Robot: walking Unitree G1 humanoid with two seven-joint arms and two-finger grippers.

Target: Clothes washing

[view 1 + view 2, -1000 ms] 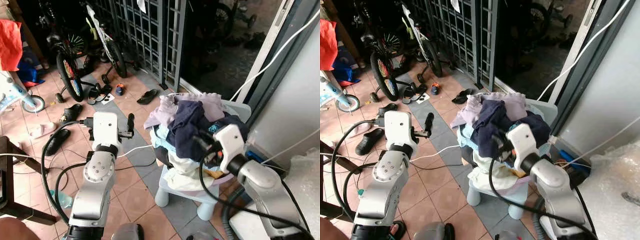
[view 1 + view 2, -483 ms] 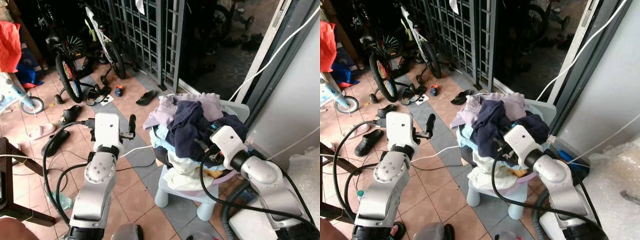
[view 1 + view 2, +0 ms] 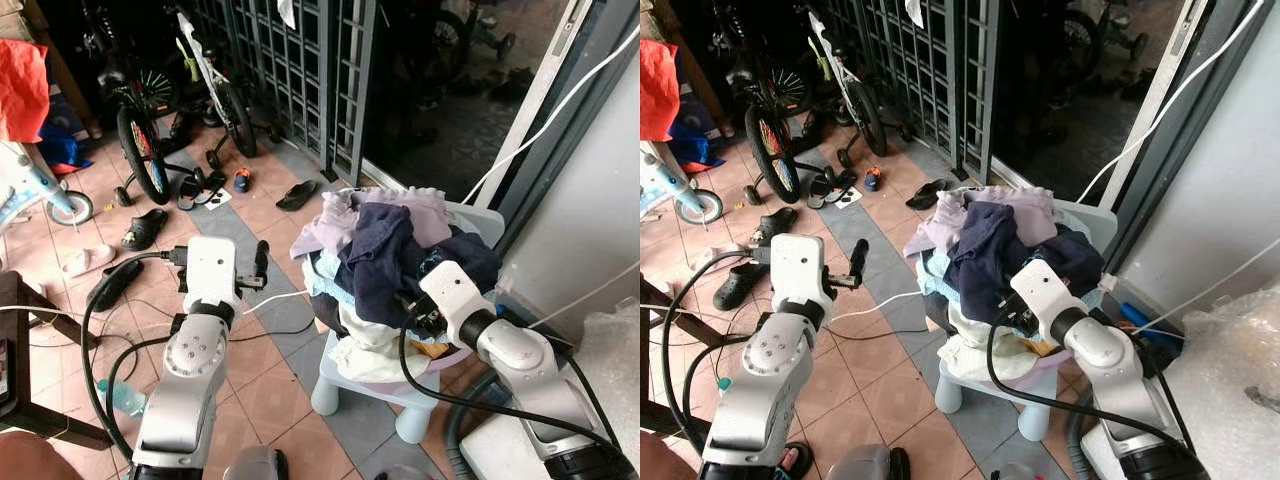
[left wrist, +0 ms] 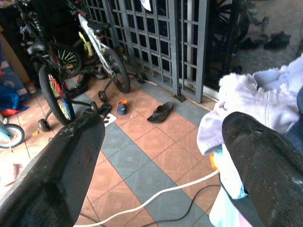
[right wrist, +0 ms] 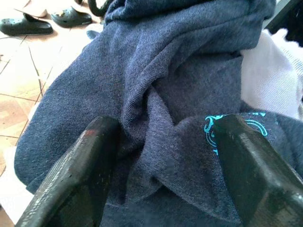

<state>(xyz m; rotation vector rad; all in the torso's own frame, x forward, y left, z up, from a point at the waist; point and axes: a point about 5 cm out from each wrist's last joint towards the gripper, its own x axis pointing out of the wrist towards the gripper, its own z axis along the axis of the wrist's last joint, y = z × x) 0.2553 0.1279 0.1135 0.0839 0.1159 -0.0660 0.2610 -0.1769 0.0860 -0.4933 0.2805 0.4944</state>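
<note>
right hand: pressed into clothes pile | left hand: raised beside pile

The clothes pile was heaped way up on a small pale blue plastic chair, spilling over the seat edges. A dark navy garment sat draped across the top and front, all crumpled and folded over itself, with a bit of turquoise print on it. Behind and beside it was a lavender knit piece, a light blue item poked out on one side, and a white cloth hung down at the bottom front.
</note>
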